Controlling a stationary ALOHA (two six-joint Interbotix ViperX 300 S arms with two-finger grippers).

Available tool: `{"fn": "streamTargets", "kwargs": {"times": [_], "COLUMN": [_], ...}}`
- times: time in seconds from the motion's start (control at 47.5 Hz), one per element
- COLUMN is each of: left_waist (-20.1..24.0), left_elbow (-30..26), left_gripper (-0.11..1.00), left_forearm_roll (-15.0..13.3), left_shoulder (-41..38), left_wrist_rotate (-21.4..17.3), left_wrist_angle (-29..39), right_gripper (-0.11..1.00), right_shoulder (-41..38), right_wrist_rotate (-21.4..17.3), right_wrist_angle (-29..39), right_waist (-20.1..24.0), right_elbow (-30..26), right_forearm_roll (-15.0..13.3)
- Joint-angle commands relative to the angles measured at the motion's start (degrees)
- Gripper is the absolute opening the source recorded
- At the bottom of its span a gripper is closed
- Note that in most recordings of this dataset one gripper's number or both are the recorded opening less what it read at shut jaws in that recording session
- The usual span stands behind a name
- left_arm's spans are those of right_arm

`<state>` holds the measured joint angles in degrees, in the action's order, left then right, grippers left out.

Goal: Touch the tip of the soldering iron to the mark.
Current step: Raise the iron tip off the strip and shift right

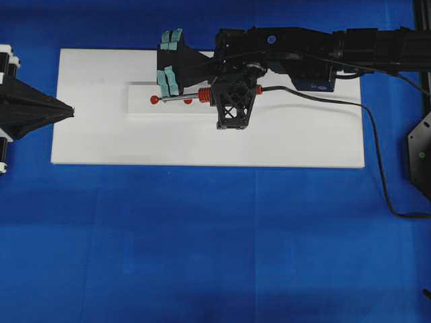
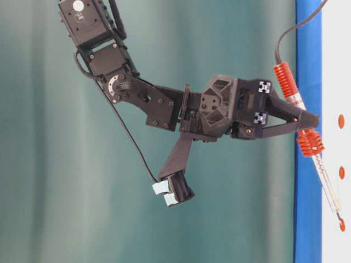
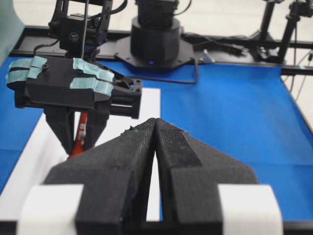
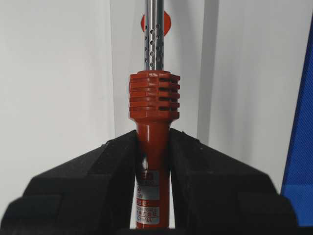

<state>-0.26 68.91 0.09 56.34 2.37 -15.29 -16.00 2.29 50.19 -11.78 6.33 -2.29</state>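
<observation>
Right wrist: right claw (image 4: 152, 161) clamps soldering iron (image 4: 152, 122).

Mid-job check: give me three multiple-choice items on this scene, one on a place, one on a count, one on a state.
1. Where is the tip of the soldering iron?
A) on the blue cloth
B) at an end dot of the row
C) on the black cord

2. How many red dots does the table-level view show on the white block?
A) two
B) three
C) five

3. The fingers of the left gripper are:
A) wide open
B) shut on the iron
C) shut, empty

Answers: 1 B, the tip meets the last dot in the row. 2 B, three lie in one line. 3 C, the left wrist view shows them pressed together with nothing between.
</observation>
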Motion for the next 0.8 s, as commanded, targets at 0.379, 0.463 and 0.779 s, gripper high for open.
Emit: {"fn": "streamTargets", "kwargs": {"times": [0.379,0.463,0.779], "left_waist": [0.2,0.2,0.2], "left_elbow": [-0.5,-0.6,-0.6], "left_gripper": [0.00,0.00,0.00], "left_forearm_roll": [0.0,0.1,0.0], "left_shoulder": [-0.1,-0.1,-0.1], "left_wrist_rotate": [0.1,0.1,0.0], "left_wrist_angle": [-0.3,-0.3,-0.3], "right_gripper": [0.06,0.06,0.06], "right_shoulder": [1.2,1.6,7.9], "right_wrist_rotate": [0.1,0.1,-0.3], "right_wrist_angle": [-0.3,0.0,3.5], "right_waist": [0.1,0.0,0.0], "right_elbow": [-1.6,-2.0,-3.7], "right_forearm_roll": [0.0,-0.1,-1.0]}}
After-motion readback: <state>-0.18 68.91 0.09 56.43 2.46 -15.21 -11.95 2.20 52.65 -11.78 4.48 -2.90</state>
